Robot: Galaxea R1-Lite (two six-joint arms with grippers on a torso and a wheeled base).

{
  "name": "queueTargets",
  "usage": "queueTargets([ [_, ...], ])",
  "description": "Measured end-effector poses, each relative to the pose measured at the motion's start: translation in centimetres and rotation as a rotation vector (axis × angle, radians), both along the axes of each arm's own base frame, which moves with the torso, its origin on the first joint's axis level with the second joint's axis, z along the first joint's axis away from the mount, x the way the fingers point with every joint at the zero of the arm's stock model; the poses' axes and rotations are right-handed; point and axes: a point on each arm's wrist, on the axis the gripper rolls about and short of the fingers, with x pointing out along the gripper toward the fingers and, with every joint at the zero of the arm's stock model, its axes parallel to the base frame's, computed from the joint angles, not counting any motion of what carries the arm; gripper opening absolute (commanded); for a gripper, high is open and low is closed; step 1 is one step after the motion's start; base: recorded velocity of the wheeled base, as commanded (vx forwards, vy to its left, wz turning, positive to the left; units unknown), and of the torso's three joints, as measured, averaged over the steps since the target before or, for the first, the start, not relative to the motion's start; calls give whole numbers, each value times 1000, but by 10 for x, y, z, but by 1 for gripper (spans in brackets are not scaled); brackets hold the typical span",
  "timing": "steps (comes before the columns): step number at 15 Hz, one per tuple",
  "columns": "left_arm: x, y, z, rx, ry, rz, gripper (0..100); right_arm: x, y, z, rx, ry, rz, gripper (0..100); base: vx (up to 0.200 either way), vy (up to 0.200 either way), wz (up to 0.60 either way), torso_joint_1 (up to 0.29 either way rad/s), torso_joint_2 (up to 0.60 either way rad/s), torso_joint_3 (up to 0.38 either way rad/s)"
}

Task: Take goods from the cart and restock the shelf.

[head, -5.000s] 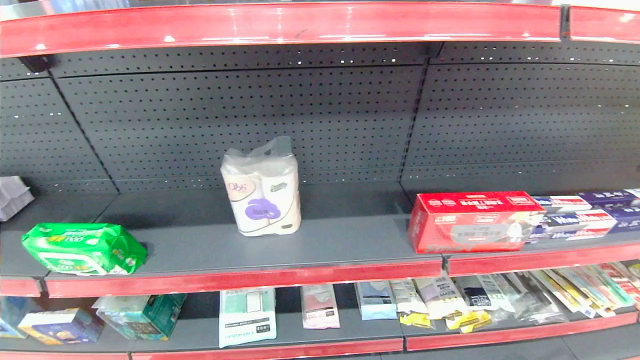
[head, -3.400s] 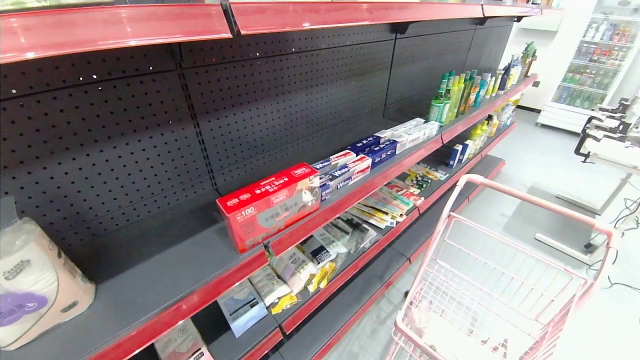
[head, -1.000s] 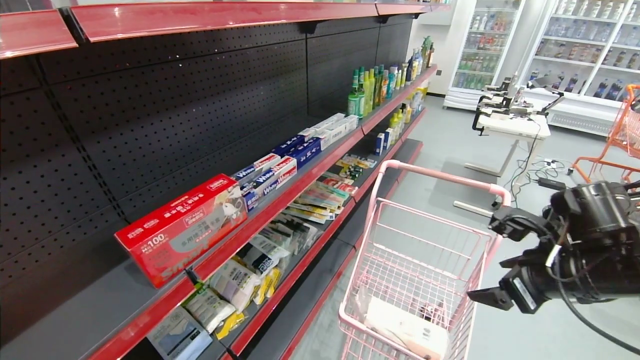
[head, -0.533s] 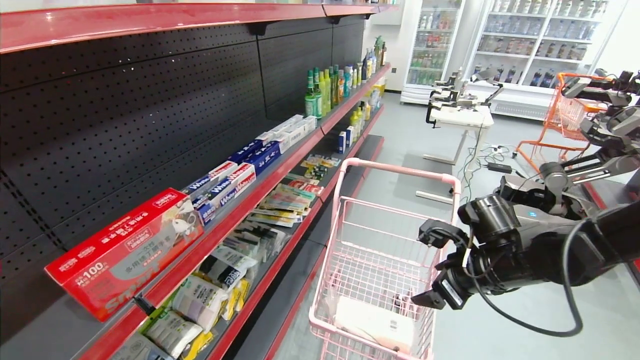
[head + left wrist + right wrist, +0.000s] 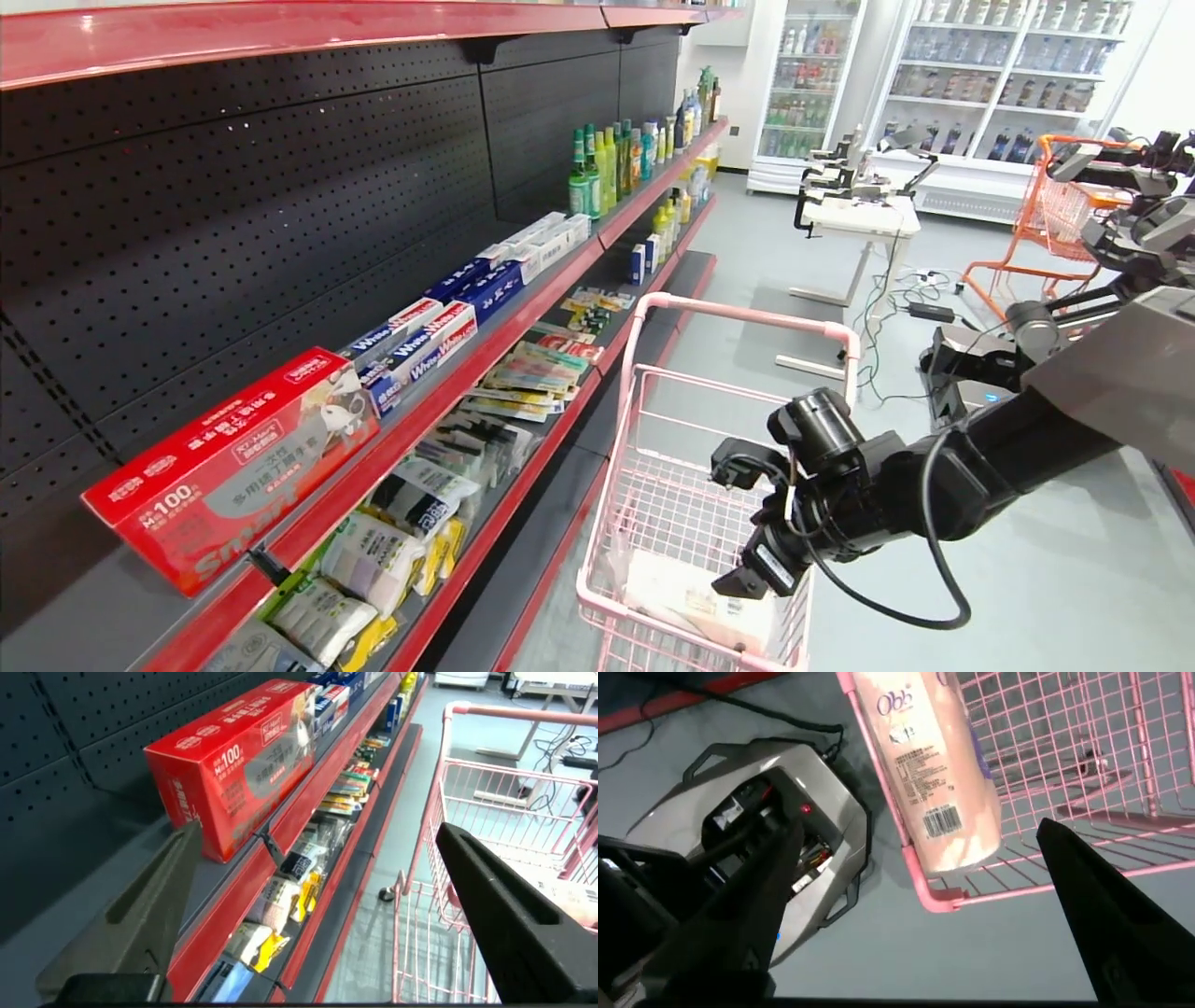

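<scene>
The toilet-roll pack [image 5: 695, 602] lies flat in the pink cart [image 5: 738, 317], at its near end, just below the right gripper [image 5: 738, 525], whose fingers [image 5: 1102, 905] are spread wide and empty. Its long axis runs across the line between them (the left gripper [image 5: 318, 835], likewise spread, sits by the shelf [image 5: 420, 406], farther off).

Pink wire-mesh cart [image 5: 747, 317]; pale pink plastic-wrapped roll pack [image 5: 938, 775]. Metal shelf [image 5: 420, 415]: red front edges, grey deck, black back panel dotted with holes. Rectangular cardboard box [image 5: 233, 457]: red and grey.
</scene>
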Motion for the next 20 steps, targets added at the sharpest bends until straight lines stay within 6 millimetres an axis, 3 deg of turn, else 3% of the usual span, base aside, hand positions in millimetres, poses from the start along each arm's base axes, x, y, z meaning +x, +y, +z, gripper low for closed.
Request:
queueTargets([
  [8, 0, 0, 0, 0, 0, -1, 100, -6, 14, -32, -60, 20, 125, 100, 0, 0, 0, -83, 176, 97],
  [20, 0, 0, 0, 0, 1, -1, 100, -6, 4, -30, -76, 20, 93, 100, 0, 0, 0, -117, 253, 135],
])
